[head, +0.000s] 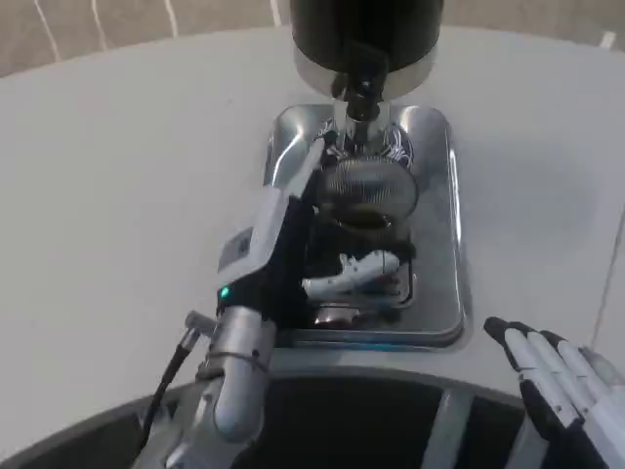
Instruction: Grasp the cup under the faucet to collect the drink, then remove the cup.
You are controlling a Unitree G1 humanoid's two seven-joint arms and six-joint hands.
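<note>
A silvery cup [369,188] stands on the shiny metal drip tray [441,244], directly under the faucet [359,98] of the black drink dispenser [366,29]. My left hand [312,254] reaches in from the lower left and is closing around the cup. Its white fingers [356,274] reach round the cup's near side, and the hand's upper edge runs along the cup's left side. The lower part of the cup is hidden behind the hand. My right hand [552,376] hovers at the bottom right near the table's edge, fingers stretched out, holding nothing.
The white table [127,195] spreads out to the left and right of the tray. The dispenser stands at the far end of the tray. The dark curved table edge [371,410] runs along the bottom.
</note>
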